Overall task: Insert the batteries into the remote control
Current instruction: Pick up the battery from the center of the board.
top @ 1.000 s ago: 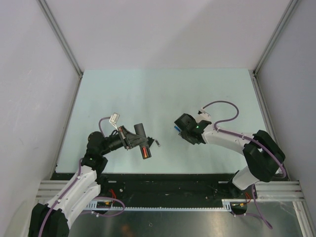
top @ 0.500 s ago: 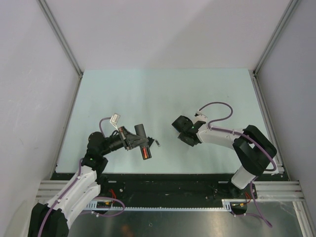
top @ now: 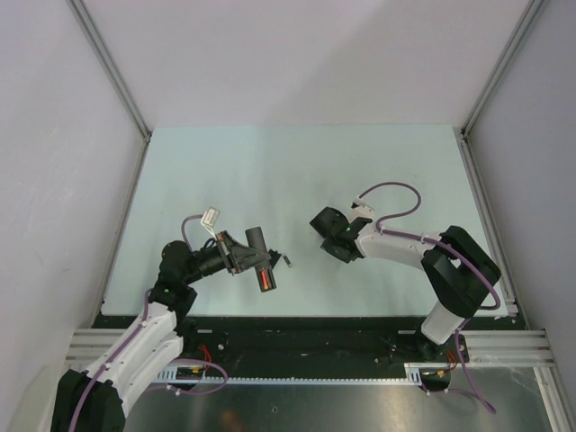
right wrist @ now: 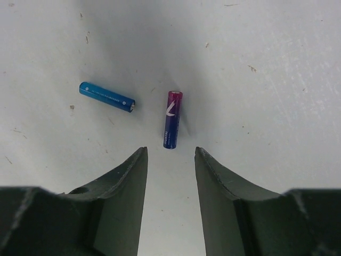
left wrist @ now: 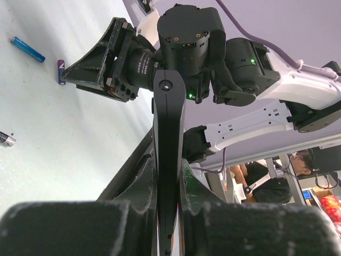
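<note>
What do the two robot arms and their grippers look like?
The left arm and the right arm have white links and black joints. A purple cable loops along each. A green light glows on the right arm. The right gripper has dark, tapered fingers.

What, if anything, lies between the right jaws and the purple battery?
Nothing visible does. The right gripper hangs open, only bare table before the purple battery; the blue battery lies apart, to the side.
</note>
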